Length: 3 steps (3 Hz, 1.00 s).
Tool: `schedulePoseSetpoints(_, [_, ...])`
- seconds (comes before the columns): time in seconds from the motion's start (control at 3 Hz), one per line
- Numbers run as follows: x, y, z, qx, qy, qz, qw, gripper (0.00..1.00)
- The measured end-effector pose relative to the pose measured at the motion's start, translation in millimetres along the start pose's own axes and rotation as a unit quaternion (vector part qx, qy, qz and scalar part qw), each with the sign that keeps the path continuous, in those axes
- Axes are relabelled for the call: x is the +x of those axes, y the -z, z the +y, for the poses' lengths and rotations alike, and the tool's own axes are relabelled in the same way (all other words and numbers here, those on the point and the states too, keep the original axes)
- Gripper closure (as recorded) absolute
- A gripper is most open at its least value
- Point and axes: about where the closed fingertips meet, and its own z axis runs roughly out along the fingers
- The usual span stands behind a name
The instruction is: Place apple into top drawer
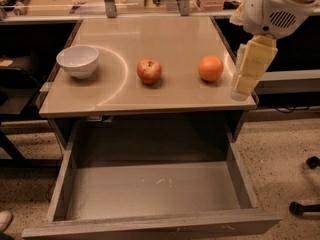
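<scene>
The red apple [149,70] with yellowish patches sits on the beige tabletop [150,34], near the middle. The top drawer [150,191] is pulled out below the table's front edge, and its scratched grey bottom holds nothing. My gripper [243,84] hangs from the white arm [275,9] at the table's right front corner. It is to the right of the apple and an orange fruit, and it holds nothing that I can see.
An orange-coloured round fruit [210,68] lies right of the apple, close to the gripper. A white bowl [78,60] stands at the table's left. Clutter lines the back edge. Chair wheels [305,206] stand on the floor at the right.
</scene>
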Motion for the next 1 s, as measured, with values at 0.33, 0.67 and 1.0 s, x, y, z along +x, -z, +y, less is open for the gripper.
schedulePoseSetpoints(0.33, [-10.6,-13.4,-3.9,0.01,-0.006,-0.027,0.9996,0.0])
schedulePoseSetpoints(0.67, [-45.0,-38.3,-22.0,0.015,0.0,-0.081,0.9966,0.0])
schedulePoseSetpoints(1.0, [-77.6,-66.1,-37.3,-0.001,0.012,-0.112,0.9936,0.0])
